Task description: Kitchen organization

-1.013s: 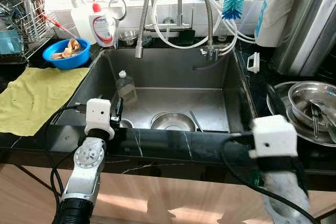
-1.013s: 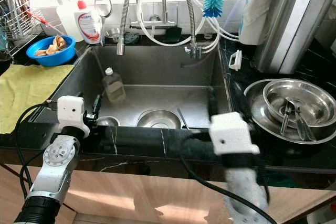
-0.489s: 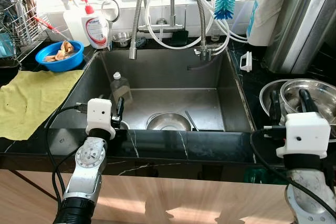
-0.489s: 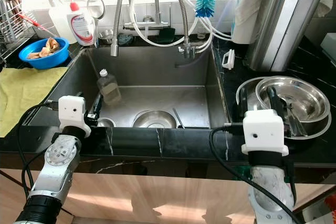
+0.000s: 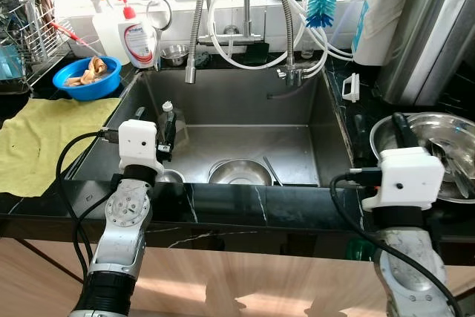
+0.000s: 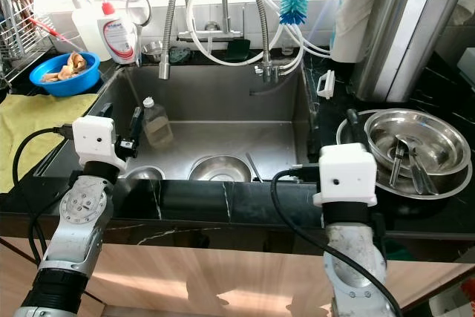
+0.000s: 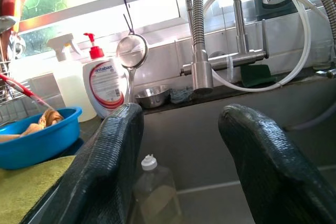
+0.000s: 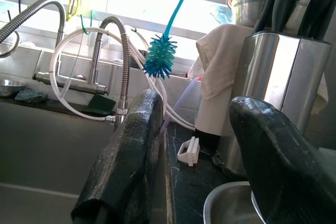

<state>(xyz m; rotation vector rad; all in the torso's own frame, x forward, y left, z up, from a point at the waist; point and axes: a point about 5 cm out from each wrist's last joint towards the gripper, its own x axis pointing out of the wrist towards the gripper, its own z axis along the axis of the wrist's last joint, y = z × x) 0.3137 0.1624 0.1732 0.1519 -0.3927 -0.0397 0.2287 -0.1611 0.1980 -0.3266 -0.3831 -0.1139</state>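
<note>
The sink (image 5: pixel 326 120) sits at the centre of the left eye view, and in it we see a steel bowl (image 5: pixel 239 173) on the floor at 6 o'clock and a clear bottle (image 5: pixel 168 120) leaning against the wall at 9 o'clock. Our left gripper (image 5: pixel 154 130) hangs over the near rim just beside that bottle; our right gripper (image 5: pixel 380 133) is raised over the counter (image 5: pixel 223 200) beside the stacked steel bowls (image 5: pixel 415 128) at 3 o'clock.

In the right eye view, the blue bowl (image 6: pixel 65 72) and soap dispenser (image 6: pixel 119 29) stand at 10 o'clock.

In the left wrist view, the fingers (image 7: pixel 110 171) stand apart and empty, the bottle's cap showing between them.

In the right wrist view, the fingers (image 8: pixel 128 161) are likewise spread, holding nothing, aimed towards the knife block (image 8: pixel 278 82).

We judge the step to be the approach. Next, the left gripper needs lowering around the bottle before closing.
</note>
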